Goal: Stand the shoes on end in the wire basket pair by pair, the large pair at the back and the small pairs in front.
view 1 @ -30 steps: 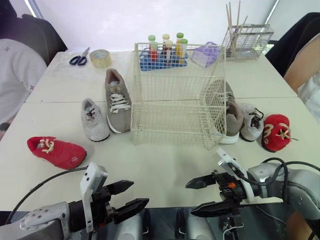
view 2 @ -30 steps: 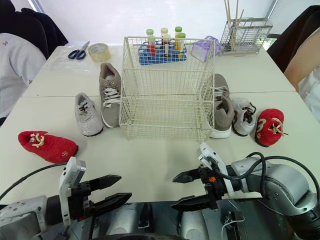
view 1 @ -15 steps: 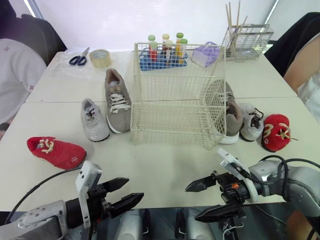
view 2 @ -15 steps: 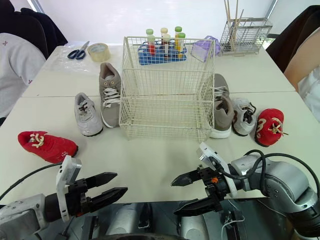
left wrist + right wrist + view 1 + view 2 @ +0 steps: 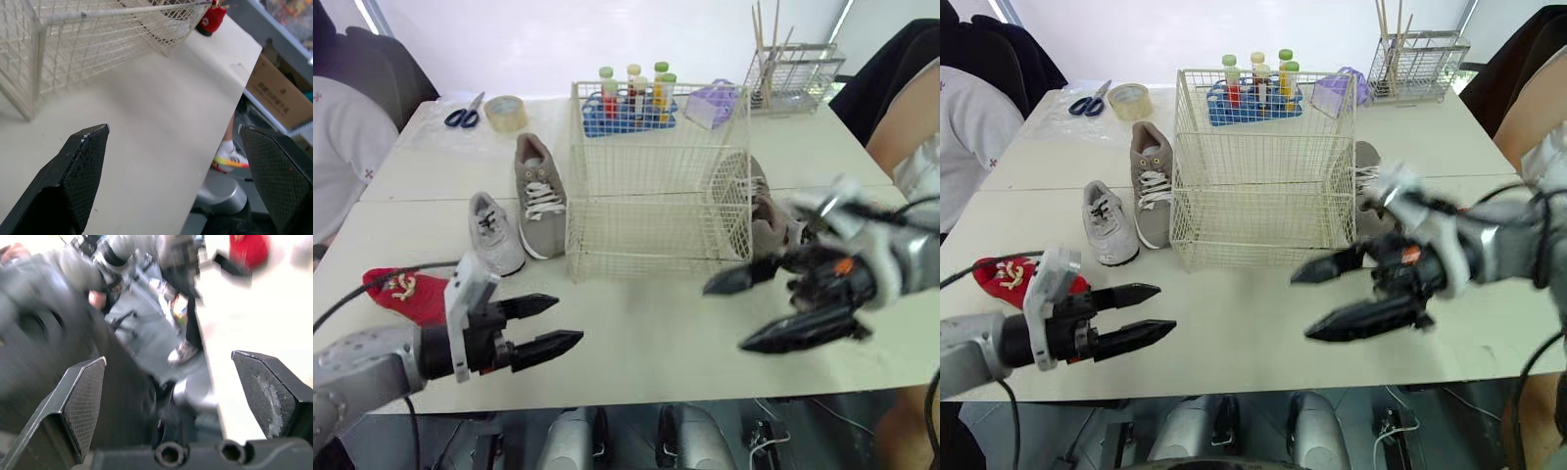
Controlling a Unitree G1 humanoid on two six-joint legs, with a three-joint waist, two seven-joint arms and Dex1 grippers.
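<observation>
Shoes point(image 5: 1148, 186) lie flat on the worktop point(image 5: 646, 328) outside the basket point(image 5: 656, 211), which stands empty in the middle: no pair is stood on end yet. Left of the basket are a large grey shoe point(image 5: 536, 196), a small grey shoe point(image 5: 493, 233) just beside it, and a red shoe point(image 5: 396, 286) nearer the front edge, partly hidden by the left arm point(image 5: 372, 357). On the right, the other large shoe point(image 5: 1367, 168) sits just beside the basket's side, seen partly through the mesh; the far red shoe point(image 5: 211, 18) shows past the basket's corner in the left wrist view.

Since a second ago both arms have lifted from the near edge and swung out over the worktop. The right pincer point(image 5: 724, 318) has travelled furthest: it now hangs before the basket's right front corner, released wide and empty, its arm covering the spot where the right small shoes lay. The left pincer point(image 5: 566, 320) has come up too, released and empty, aimed across bare worktop with the red shoe just behind its wrist. Shoes and basket have not moved; the slight shift of the scene is the camera's.

I judge this the opening reach. The large pair belongs at the back, so it should go first; the right arm looks placed for the other large shoe, the left for its mate. That shoe's closeness to the mesh may leave little room to grip
</observation>
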